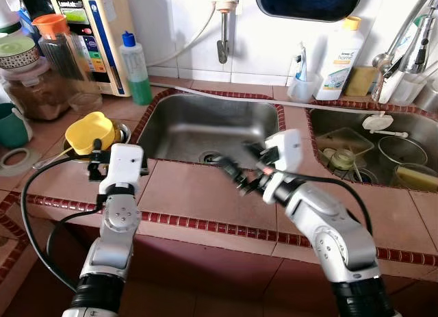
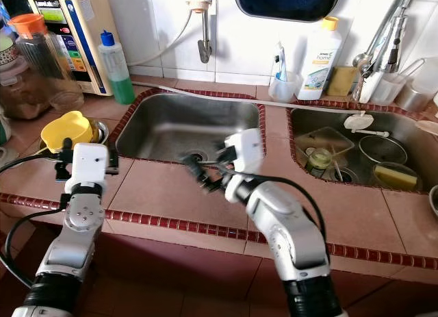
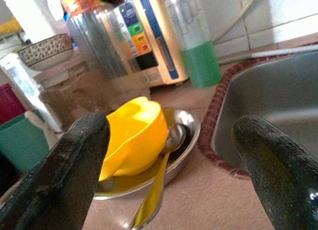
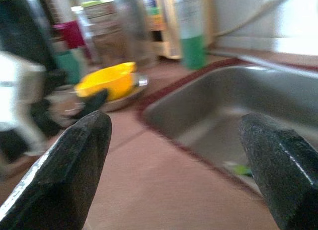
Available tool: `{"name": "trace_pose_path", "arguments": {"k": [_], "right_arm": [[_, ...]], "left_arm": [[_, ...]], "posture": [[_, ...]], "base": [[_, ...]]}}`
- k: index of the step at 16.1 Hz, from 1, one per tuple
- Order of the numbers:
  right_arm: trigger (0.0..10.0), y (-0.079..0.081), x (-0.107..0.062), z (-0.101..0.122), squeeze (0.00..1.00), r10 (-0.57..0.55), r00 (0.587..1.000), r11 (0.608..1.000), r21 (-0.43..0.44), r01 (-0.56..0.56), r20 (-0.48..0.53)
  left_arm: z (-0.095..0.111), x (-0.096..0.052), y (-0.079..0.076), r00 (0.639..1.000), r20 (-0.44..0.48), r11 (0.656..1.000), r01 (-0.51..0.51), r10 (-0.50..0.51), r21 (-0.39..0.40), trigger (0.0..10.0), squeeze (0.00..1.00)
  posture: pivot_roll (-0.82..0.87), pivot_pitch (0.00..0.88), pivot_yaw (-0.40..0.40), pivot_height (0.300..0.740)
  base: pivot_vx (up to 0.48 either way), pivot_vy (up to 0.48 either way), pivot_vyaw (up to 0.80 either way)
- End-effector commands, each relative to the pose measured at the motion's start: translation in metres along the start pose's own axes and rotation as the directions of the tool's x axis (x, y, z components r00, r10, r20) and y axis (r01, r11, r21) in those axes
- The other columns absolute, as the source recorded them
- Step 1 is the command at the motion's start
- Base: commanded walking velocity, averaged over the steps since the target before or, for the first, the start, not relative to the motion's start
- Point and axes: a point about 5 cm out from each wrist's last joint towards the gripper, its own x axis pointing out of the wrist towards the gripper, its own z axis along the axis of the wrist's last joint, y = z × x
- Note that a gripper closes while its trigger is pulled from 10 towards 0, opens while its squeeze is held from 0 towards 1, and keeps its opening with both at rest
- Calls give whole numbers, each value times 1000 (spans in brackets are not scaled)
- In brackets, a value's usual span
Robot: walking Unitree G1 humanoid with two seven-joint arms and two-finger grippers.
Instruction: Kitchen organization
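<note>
A yellow bowl (image 1: pixel 89 131) lies tilted inside a shallow steel bowl (image 3: pixel 186 128) on the tiled counter, left of the left sink (image 1: pixel 205 125). A metal spoon (image 3: pixel 154 190) rests in the steel bowl beside it. My left gripper (image 1: pixel 102 158) is open just in front of the yellow bowl, which appears between its fingers in the left wrist view. My right gripper (image 1: pixel 234 174) is open and holds nothing, hovering over the counter at the front rim of the left sink and pointing left.
A green soap bottle (image 1: pixel 137 70), a water purifier (image 1: pixel 89 29), jars and a teal cup (image 1: pixel 10 125) crowd the back left. A tape roll (image 1: pixel 17 159) lies on the counter. The right sink (image 1: pixel 410 122) holds dishes. A white detergent bottle (image 1: pixel 339 57) stands behind.
</note>
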Motion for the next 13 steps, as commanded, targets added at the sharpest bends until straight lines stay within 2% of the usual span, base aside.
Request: {"name": "trace_pose_path", "arguments": {"k": [1, 6, 9, 10, 11, 13], "right_arm": [[10000, 11, -2, 1, 0, 83, 996, 996, 24, -82, -13], [10000, 32, -13, -7, 0, 232, 968, 971, 83, -225, -95], [10000, 33, -15, -7, 0, 235, 966, 971, 81, -227, -108], [10000, 32, -15, -6, 0, 231, 967, 971, 81, -223, -108], [10000, 32, -15, -5, 0, 230, 967, 972, 82, -222, -111], [10000, 32, -15, -6, 0, 229, 966, 972, 80, -221, -117]], "left_arm": [[-2, 5, 5, 999, -16, 1000, -29, 29, 0, 10000, 0], [-19, 12, 5, 994, -105, 999, -34, 35, 6, 10000, 0], [-27, 14, 1, 988, -152, 1000, 4, -2, 15, 10000, 0], [-30, 14, 0, 986, -165, 1000, 11, -8, 13, 7804, 0], [-31, 15, 0, 986, -164, 1000, 14, -13, 7, 4824, 0], [-32, 16, 0, 988, -155, 1000, 26, -26, 0, 471, 0]], "posture": [[-47, 27, 24, 740], [-59, 35, 23, 740], [-64, 34, 26, 740], [-63, 34, 25, 740], [-64, 32, 25, 740], [-62, 30, 23, 740]], "base": [[0, 0, 0], [0, 0, 0], [0, 0, 0], [0, 0, 0], [0, 0, 0], [0, 0, 0]]}}
